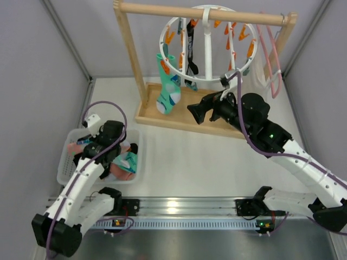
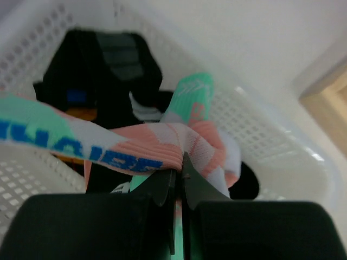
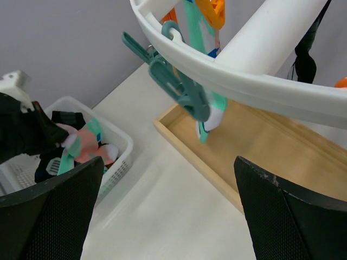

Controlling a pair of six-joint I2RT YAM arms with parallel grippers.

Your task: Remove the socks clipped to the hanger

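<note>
Fingers of the left gripper (image 2: 178, 168) were pinched shut on the pink sock (image 2: 162, 143), up at the rim of the basket (image 2: 260, 124) at the near left of the table. That sock lay draped across the wrist view. Its long axis ran from the left edge, where a white band carried blue lettering, over to the fingers. Behind them the mint end (image 2: 192, 92) of another sock lay in the basket. Black fabric (image 2: 103, 70) sat behind it against the far wall of the basket.

Farther out and to the right, the right gripper (image 3: 169, 162) was spread wide, holding nothing. It pointed left, just under the near rim of the hanger (image 3: 244, 86). A teal clip (image 3: 179, 86) dangled from that rim ahead of the fingers.

The hanger hung by its centre hook from the top bar of the rack (image 1: 130, 49). A teal sock (image 1: 168, 84) was clipped at the ring's left side, its long axis vertical and its toe pointing down towards the rack's tray (image 1: 157, 116). A black sock (image 1: 191, 49) hung near the centre post, also vertical and narrow. Farthest right, a pink hanger (image 1: 271, 59) hung from the same bar.
</note>
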